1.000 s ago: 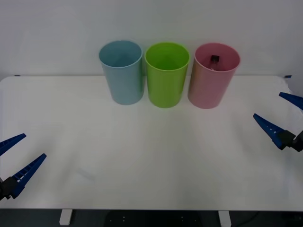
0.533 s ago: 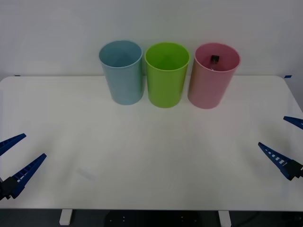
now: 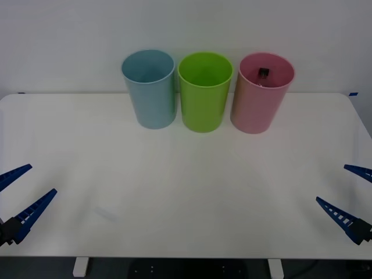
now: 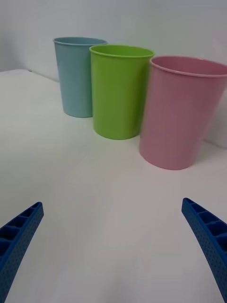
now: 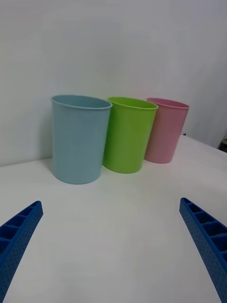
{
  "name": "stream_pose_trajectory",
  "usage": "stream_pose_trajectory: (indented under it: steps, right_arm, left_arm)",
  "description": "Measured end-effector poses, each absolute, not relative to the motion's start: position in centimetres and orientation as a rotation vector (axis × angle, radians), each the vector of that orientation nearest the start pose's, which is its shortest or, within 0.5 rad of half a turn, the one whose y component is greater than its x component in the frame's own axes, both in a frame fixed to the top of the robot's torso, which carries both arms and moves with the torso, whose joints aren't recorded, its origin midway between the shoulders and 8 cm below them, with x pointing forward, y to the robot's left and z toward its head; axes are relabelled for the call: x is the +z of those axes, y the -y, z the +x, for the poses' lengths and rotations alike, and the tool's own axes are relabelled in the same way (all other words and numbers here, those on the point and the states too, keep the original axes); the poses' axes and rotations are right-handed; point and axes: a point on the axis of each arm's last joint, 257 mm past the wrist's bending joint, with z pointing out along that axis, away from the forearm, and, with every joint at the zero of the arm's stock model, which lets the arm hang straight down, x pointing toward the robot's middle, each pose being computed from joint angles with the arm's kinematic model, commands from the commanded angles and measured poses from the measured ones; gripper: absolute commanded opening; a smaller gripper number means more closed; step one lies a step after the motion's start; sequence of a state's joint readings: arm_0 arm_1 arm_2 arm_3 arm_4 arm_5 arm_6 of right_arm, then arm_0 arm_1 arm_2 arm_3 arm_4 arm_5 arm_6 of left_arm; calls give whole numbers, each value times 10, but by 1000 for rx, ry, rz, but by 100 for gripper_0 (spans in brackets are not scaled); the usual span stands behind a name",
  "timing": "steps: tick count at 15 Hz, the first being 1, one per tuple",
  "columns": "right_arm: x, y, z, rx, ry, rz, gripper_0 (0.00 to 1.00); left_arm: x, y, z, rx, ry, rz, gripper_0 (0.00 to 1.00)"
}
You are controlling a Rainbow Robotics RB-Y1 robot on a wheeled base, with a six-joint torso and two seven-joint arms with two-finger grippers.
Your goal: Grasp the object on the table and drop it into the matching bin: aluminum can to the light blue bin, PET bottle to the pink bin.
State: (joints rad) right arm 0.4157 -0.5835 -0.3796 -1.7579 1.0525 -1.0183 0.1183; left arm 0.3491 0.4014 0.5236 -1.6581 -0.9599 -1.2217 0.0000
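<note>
Left tool (image 3: pixel 16 199): released, fingers spread, high over the near left corner of the surface (image 3: pixel 186 192).
Right tool (image 3: pixel 354 197): released, fingers spread, at the near right edge.
Bins: light blue bin (image 3: pixel 149 87), lime green bin (image 3: pixel 204 90), pink bin (image 3: pixel 263 92), side by side along the far edge.
PET bottle (image 3: pixel 263 73): inside the pink bin, black cap showing.
</note>
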Motion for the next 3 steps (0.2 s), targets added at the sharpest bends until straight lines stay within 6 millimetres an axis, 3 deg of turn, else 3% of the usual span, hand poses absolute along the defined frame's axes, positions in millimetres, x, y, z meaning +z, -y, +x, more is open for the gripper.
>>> stream_pose_trajectory:
  steps: [3]
  right_arm:
    - [-202, 324, 351, 353, -1576, -728, 100]
  left_arm:
    - [-169, -330, 342, -567, -1441, 465, 100]
